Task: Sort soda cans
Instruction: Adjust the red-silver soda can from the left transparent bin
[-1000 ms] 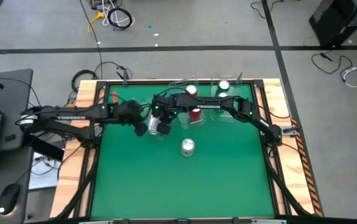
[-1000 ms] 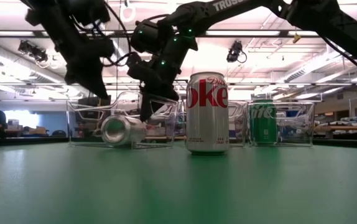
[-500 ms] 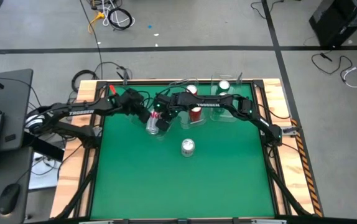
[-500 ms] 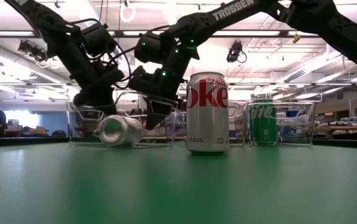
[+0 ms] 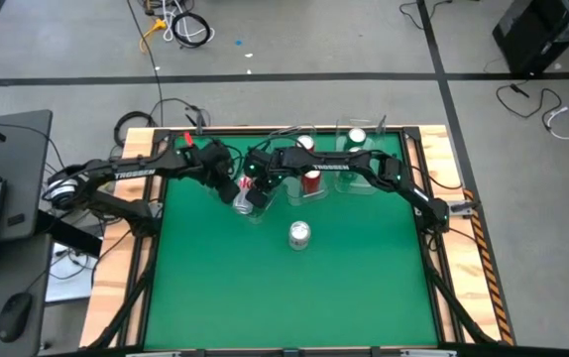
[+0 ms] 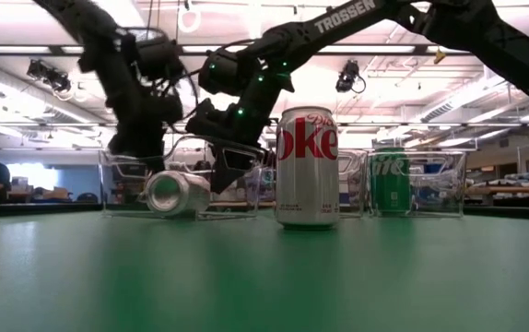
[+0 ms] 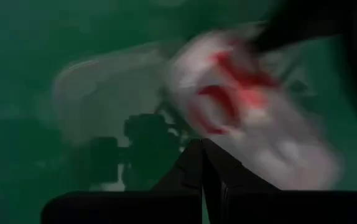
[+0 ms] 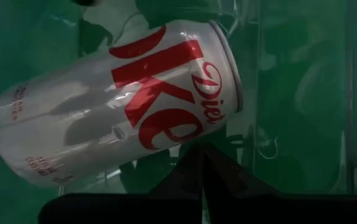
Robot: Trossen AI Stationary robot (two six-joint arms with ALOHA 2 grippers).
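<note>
While sorting is partway: red can (image 5: pixel 311 180) and green can (image 6: pixel 390 182) binned; tipped Diet Coke can (image 6: pixel 180 193) in left bin, upright Diet Coke can (image 5: pixel 299 234) left on tabletop (image 5: pixel 294 288). Left end effector (image 5: pixel 227 188), right end effector (image 5: pixel 257 190): both closed, empty, beside tipped can.

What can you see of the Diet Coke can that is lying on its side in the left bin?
The tipped Diet Coke can is silver metal with red lettering. It looks undented. It lies on its side inside a clear plastic bin, its round end facing the low camera. Both shut grippers, left and right, hang close over it; contact cannot be judged.
</note>
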